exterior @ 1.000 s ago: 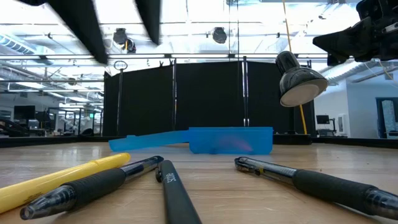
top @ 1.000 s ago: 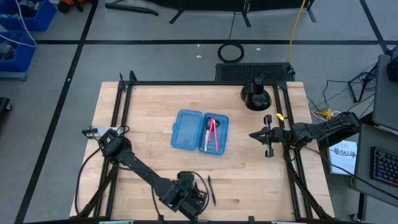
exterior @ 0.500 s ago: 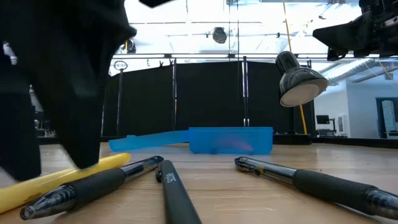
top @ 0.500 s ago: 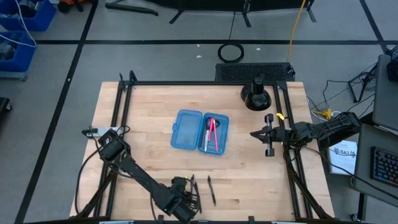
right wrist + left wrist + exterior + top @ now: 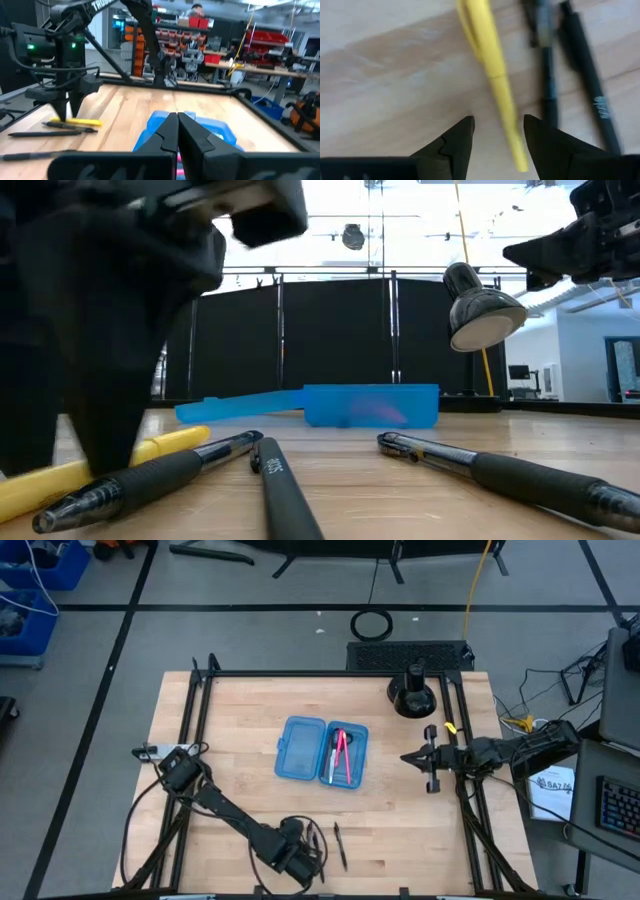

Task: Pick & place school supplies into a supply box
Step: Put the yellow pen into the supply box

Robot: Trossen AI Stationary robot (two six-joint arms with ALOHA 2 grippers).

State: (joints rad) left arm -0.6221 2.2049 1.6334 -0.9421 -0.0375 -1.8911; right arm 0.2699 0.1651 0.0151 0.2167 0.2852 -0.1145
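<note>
My left gripper (image 5: pixel 497 137) is open and low over the table's near edge (image 5: pixel 298 860). Its fingers stand on either side of the yellow pencil's end (image 5: pixel 512 145), with a gap showing on one side. The pencil (image 5: pixel 170 445) lies flat on the wood beside three black pens (image 5: pixel 180 470) (image 5: pixel 285 490) (image 5: pixel 500 470). The blue supply box (image 5: pixel 322 752) lies open at mid-table, with pink pens (image 5: pixel 342 756) in its right half. My right gripper (image 5: pixel 410 757) is shut and waits in the air by the right edge.
A black round stand (image 5: pixel 413 695) sits at the far right corner of the table. Bare wood lies between the box and the pens. The black frame rails (image 5: pixel 195 740) run along the table's left, right and far sides.
My left gripper has come down from above the pens to table height. Its open fingers now straddle the yellow pencil at the near edge. The pencil and pens have stayed in place.
</note>
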